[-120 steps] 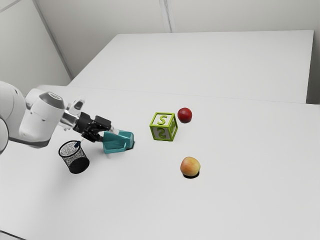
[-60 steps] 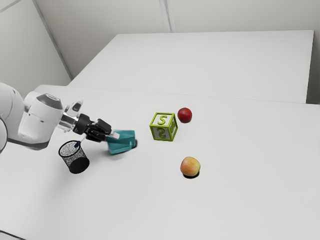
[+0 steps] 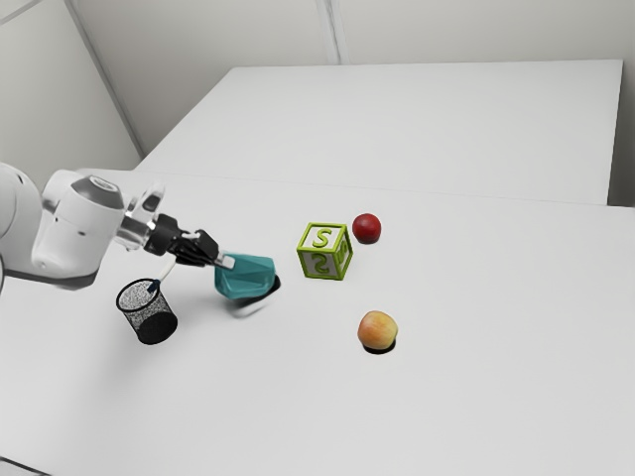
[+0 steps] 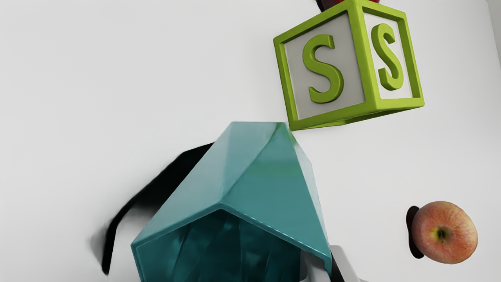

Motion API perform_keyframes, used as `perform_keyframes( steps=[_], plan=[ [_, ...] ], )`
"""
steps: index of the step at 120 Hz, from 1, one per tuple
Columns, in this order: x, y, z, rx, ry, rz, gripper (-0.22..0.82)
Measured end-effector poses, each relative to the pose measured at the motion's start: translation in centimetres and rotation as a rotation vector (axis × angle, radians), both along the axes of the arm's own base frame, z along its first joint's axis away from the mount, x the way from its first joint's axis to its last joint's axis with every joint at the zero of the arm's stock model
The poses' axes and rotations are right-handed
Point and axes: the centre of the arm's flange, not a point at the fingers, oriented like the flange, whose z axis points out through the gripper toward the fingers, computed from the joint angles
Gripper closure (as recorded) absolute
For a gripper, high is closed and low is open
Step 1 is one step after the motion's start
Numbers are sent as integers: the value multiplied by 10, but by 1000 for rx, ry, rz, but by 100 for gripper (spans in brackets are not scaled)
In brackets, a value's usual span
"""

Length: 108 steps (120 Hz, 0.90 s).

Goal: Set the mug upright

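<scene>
The teal mug [image 3: 248,278] lies tilted on its side in the exterior view, its shadow partly apart from it as if it were raised off the table. At its exterior-view left end is the gripper [image 3: 227,262], with light fingertips on the upper rim. In the wrist view the open mouth of the mug [image 4: 270,188] faces my hand and its narrower base points away, toward the block. One fingertip is inside the mouth and the other outside, so the gripper [image 4: 330,270] is shut on the mug's wall.
A black mesh cup [image 3: 148,312] with a thin stick in it stands close below the hand. Beyond the mug are a green-framed letter block [image 3: 324,252], a red ball-like fruit [image 3: 366,228] and a yellow-red apple [image 3: 377,330], all on the white table [image 3: 496,297].
My gripper has shifted a little toward the exterior view's right and turned. Along with it the mug has moved the same way and rolled, and more shadow shows below it.
</scene>
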Motion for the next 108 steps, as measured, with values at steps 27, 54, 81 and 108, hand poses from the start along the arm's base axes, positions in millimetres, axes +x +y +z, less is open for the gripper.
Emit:
perform_keyframes(
  steps=[27,54,81,108],
  plan=[
    [3,-4,29,50,-66,-22,78],
    [14,-18,57,208,-69,-156,79],
    [39,-50,78,481,-25,-354,79],
    [71,-95,79,669,12,-477,79]
  ],
)
